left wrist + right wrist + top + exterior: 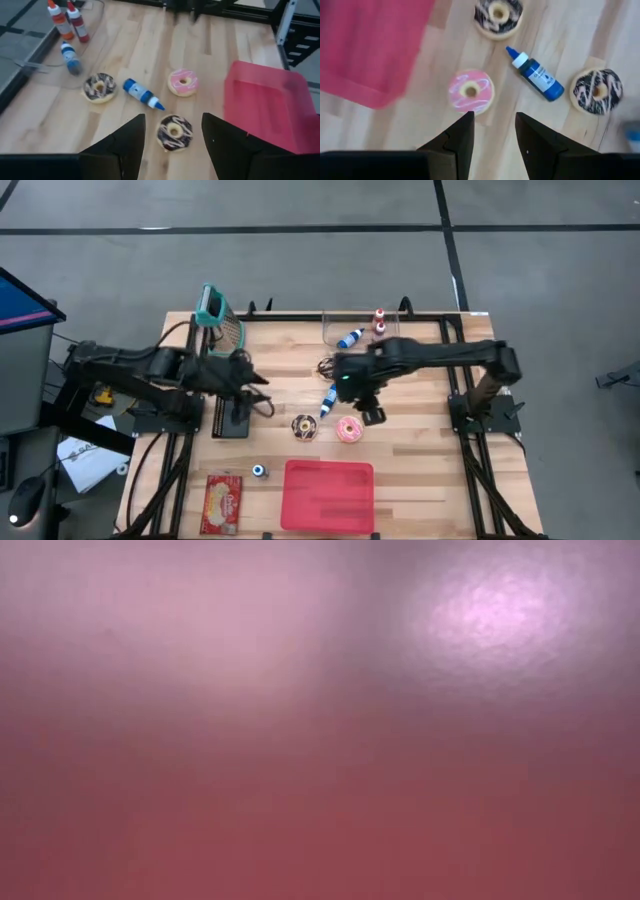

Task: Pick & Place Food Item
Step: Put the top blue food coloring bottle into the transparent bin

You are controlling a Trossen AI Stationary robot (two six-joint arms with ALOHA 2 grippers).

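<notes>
A pink-iced donut (349,429) and a chocolate donut (304,427) lie flat on the wooden table, far of the red tray (328,495). A second chocolate donut (597,91) lies farther back, beside a blue bottle (328,398) on its side. My right gripper (368,412) hangs over the pink donut (470,91), pointing steeply down, open (492,132), with nothing between its fingers. My left gripper (263,392) stands back at the table's left, above the table, open (174,137) and touching nothing. The near chocolate donut (174,132) shows past its fingertips.
A clear container (360,330) with small bottles stands at the far edge. A teal-handled grater (222,315) is at the far left, with a black block (232,420) below my left arm. A snack packet (223,502) lies left of the tray. The low view is a red blur.
</notes>
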